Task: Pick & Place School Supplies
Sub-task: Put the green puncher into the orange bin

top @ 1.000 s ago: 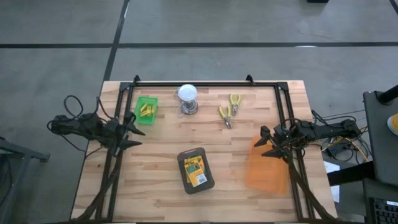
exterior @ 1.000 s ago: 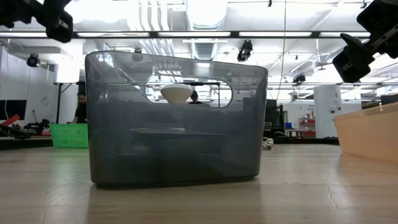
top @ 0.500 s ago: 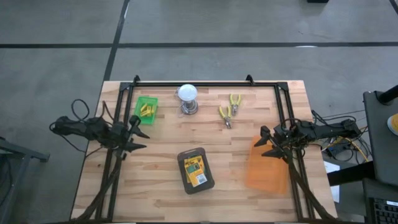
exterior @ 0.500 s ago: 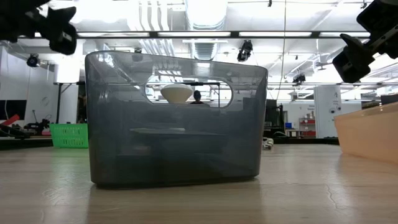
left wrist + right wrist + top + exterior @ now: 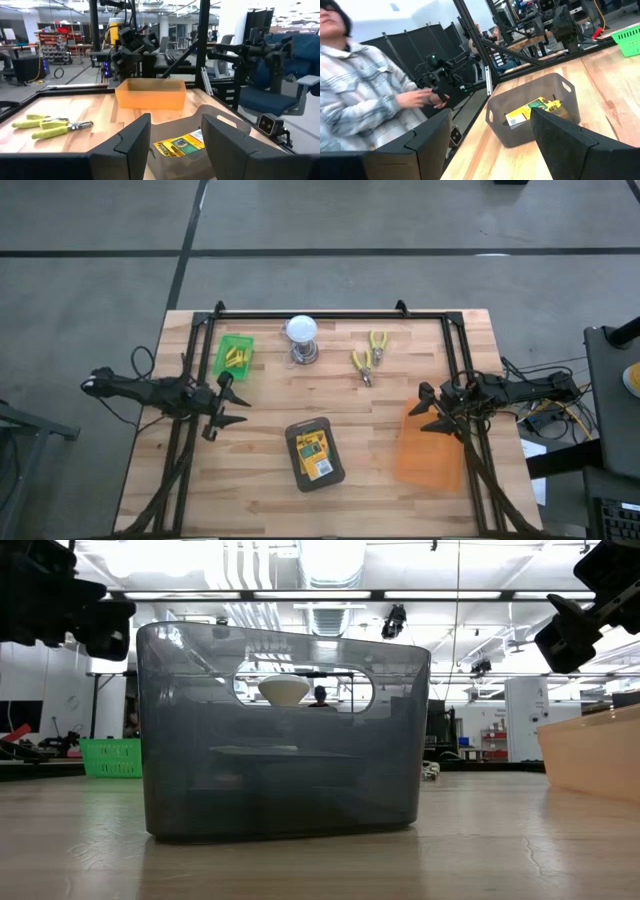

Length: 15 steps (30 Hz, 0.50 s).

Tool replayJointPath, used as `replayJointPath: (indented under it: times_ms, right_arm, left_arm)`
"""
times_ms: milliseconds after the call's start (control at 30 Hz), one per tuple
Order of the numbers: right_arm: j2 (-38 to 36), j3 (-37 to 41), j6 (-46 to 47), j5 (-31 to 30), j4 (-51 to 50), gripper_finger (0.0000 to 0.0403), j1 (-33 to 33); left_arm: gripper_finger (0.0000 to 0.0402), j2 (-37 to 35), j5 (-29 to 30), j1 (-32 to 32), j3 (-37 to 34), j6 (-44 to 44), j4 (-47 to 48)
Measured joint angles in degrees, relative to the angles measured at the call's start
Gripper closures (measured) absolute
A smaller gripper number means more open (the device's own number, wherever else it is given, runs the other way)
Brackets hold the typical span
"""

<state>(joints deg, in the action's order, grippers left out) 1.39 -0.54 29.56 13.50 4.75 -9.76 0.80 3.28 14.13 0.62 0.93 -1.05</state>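
Green-and-yellow crayon boxes (image 5: 313,455) lie flat inside a grey bin (image 5: 340,470) near the table's near edge; they also show in the left wrist view as crayon boxes (image 5: 181,144) and in the right wrist view as crayon boxes (image 5: 532,110). Short yellow pieces (image 5: 235,358) lie in a small green basket (image 5: 222,366) at the far left. My left gripper (image 5: 240,408) hangs open above the table between the basket and the bin, its fingers pointing toward the bin (image 5: 220,125). My right gripper (image 5: 424,408) waits open over the orange bin's far end.
An orange bin (image 5: 430,450) stands at the right. A white bulb on a metal base (image 5: 302,338) and yellow-handled pliers (image 5: 368,358) lie toward the far edge. A black frame (image 5: 320,313) rims the table. A person (image 5: 355,95) stands beyond the table's near edge.
My left gripper has travelled toward the table's right and a little toward the near edge, away from the green basket and closer to the grey bin, staying open.
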Motion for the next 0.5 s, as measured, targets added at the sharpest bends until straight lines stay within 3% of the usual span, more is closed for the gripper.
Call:
replayJointPath:
  times_ms: [500]
  right_arm:
    - [0.07, 0.00, 0.00, 0.00, -0.09, 0.0145, 0.01]
  left_arm:
    - [0.0220, 1.20, 0.07, -0.02, 0.11, 0.70, 0.53]
